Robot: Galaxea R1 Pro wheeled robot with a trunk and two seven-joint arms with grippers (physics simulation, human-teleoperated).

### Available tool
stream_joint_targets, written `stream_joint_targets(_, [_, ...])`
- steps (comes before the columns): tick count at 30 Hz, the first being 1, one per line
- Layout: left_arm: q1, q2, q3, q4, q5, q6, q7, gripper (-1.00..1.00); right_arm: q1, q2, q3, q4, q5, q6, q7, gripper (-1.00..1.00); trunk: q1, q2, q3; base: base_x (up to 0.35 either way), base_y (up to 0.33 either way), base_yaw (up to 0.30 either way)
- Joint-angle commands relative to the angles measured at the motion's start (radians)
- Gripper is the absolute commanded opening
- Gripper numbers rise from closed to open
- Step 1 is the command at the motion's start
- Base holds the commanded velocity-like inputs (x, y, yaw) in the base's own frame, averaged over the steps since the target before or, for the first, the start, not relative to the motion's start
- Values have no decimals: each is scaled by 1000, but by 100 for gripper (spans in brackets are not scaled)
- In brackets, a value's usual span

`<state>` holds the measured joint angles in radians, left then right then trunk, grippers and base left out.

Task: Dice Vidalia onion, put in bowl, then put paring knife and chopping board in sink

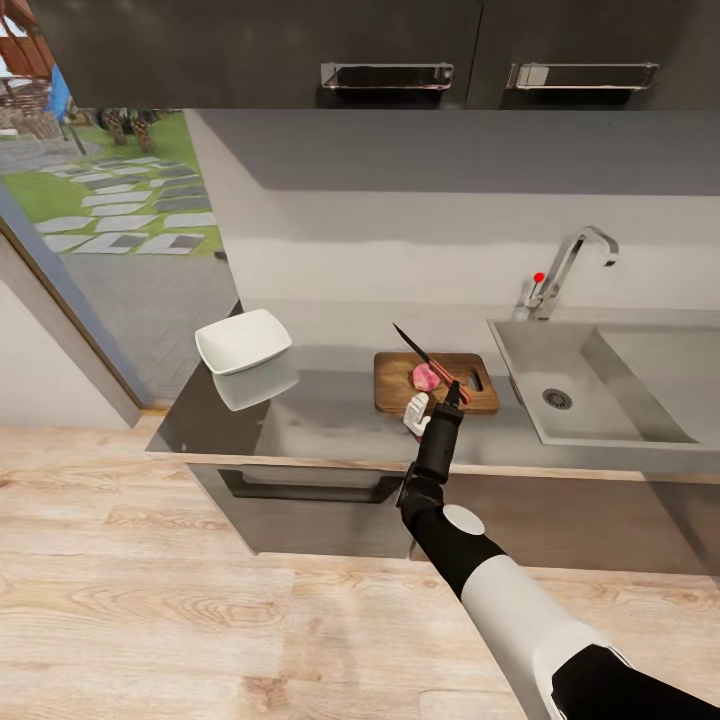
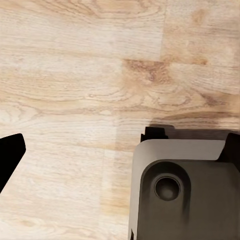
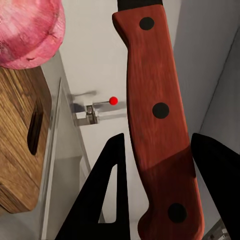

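Note:
A pinkish Vidalia onion [image 1: 427, 377] [image 3: 30, 30] lies on the brown chopping board [image 1: 395, 395] [image 3: 17, 135], which rests on the grey countertop [image 1: 330, 420] just left of the sink [image 1: 600, 380]. My right gripper [image 1: 448, 392] [image 3: 159, 137] hovers at the board's near right side, shut on the paring knife [image 1: 420, 352] by its red-brown handle [image 3: 155, 100]. The dark blade points up and to the far left, above the onion. At the counter's far left corner sits the white bowl [image 1: 243, 341]. My left gripper [image 2: 125, 140] hangs open over the floor.
A chrome faucet [image 1: 575, 262] with a red-knobbed lever [image 3: 113, 100] stands behind the sink. Dark wall cabinets [image 1: 400, 50] hang above. The counter's left end borders a glass door [image 1: 60, 260]. Beneath the left gripper are wood floor [image 2: 75, 75] and my own grey base [image 2: 185, 190].

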<state>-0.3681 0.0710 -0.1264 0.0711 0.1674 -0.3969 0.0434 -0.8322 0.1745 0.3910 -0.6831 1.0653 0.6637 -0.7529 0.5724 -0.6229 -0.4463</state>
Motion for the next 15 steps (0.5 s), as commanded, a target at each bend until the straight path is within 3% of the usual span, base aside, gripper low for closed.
stream_joint_targets(1, [-2, 0, -9, 4, 7, -7, 1, 100, -1, 0, 1, 1, 2, 5, -2, -100, 0, -1, -1, 0, 0, 0])
stream_joint_targets(8, [-2, 0, -9, 4, 7, -7, 1, 100, -1, 0, 0, 2, -1, 5, -2, -100, 0, -1, -3, 0, 0, 0])
stream_joint_targets(15, [-2, 0, -9, 4, 7, -7, 1, 100, -1, -24, 0, 3, -4, 5, -2, -100, 0, -1, -10, 0, 0, 0])
